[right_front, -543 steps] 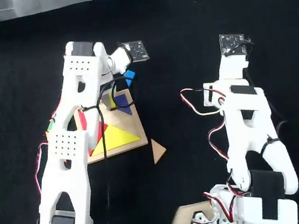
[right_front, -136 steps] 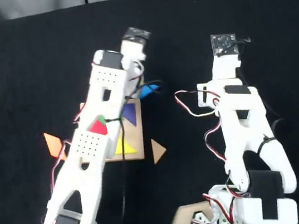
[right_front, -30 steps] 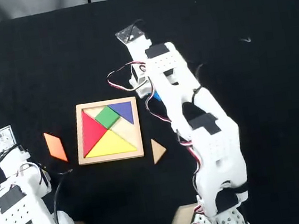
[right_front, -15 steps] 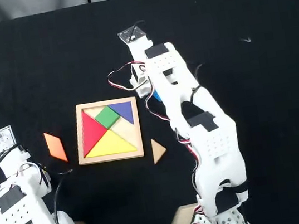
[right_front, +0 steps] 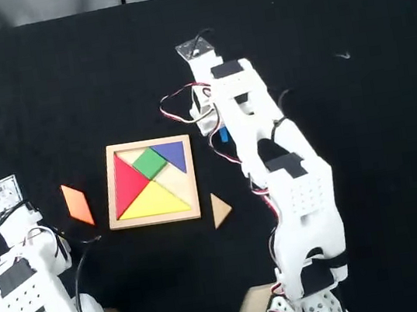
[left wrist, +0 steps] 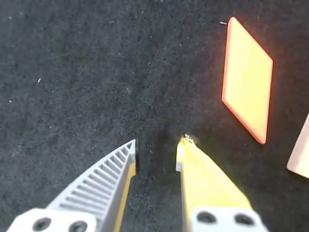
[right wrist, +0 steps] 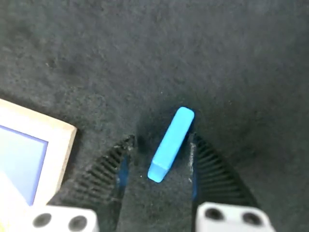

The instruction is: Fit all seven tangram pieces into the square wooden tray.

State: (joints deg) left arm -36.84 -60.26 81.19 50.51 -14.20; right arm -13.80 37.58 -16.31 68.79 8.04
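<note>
Trouble is most likely at the blue piece (right wrist: 170,145), which stands on its thin edge on the black cloth (right_front: 363,141), at about 2 o'clock from the wooden tray (right_front: 155,221). Your right gripper (right wrist: 160,139) straddles it with the jaws spread: one finger sits close against one end of the piece, while cloth shows between the piece and the other finger. It is not pinched yet. The piece lies slanted across the gap rather than square to the jaws, so if you close now I judge it could twist, tip flat or squirt out sideways. A piece on edge gives little to hold, and a shallow grip could drop it on the way over.

In the tray sit the red triangle (right_front: 128,185), green square (right_front: 149,163), dark blue triangle (right_front: 172,154) and yellow triangle (right_front: 155,202). Bare wood shows at the 11 o'clock corner and along the 3 o'clock side. Carry the blue piece low and you risk catching the rim or nudging the seated pieces out of line.

Your left gripper (left wrist: 157,146) hangs parted and empty over the cloth, near the orange parallelogram (left wrist: 247,79), which lies flat at 9 o'clock from the tray. The tan triangle (right_front: 220,209) lies at 4 o'clock, just off the tray's corner and beside the right arm (right_front: 271,154). A careless sweep of that arm could knock it away.
</note>
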